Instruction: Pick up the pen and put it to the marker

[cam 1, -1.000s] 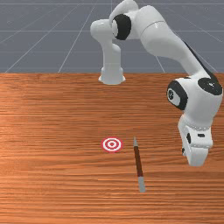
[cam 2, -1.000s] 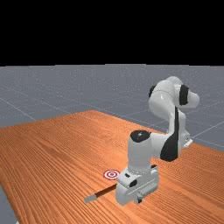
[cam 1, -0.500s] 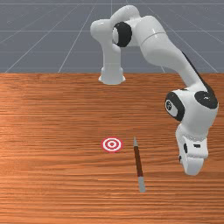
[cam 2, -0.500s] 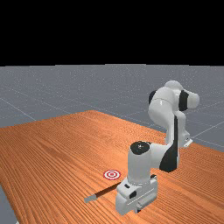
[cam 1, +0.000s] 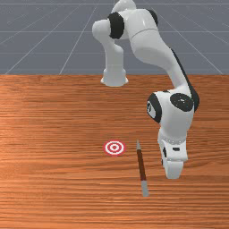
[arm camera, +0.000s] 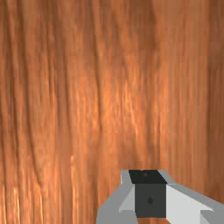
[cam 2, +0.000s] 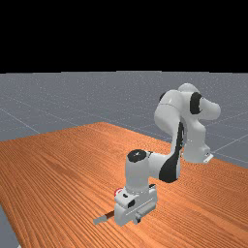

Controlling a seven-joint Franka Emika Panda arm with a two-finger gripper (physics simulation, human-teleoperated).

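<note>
Background: grey floor (cam 2: 63, 97) with pale grid lines lies beyond the table; in the far view you see black across the top of the frame.
Surface: you look at a table (cam 1: 53, 188) of orange-brown wood, its grain running crosswise in the front view.
Arm: your white and grey arm (cam 1: 152, 42) rises from its base (cam 1: 114, 74), just left of the middle in the upper part of the front view, and bends over toward the front view's right. In the far view it reaches from right of the middle toward the lower centre.
Gripper: you have the gripper (cam 1: 173, 169) right of the middle in the front view, a little below mid-height, pointing down.
Gripper state: closed; in the wrist view its dark pads (arm camera: 142, 201) meet, with nothing between them and wood beyond.
Pen: your pen (cam 1: 141, 165) lies on the table, slightly right of the front view's centre and below mid-height. Its shaft is brown, with a grey point toward the top of the frame and a blunt grey end toward the bottom. It is apart from the gripper.
Marker: you find the red-and-white ringed marker (cam 1: 114, 147) flat on the table, near the front view's centre, left of the pen's point and apart from it. In the far view the gripper partly hides it.
</note>
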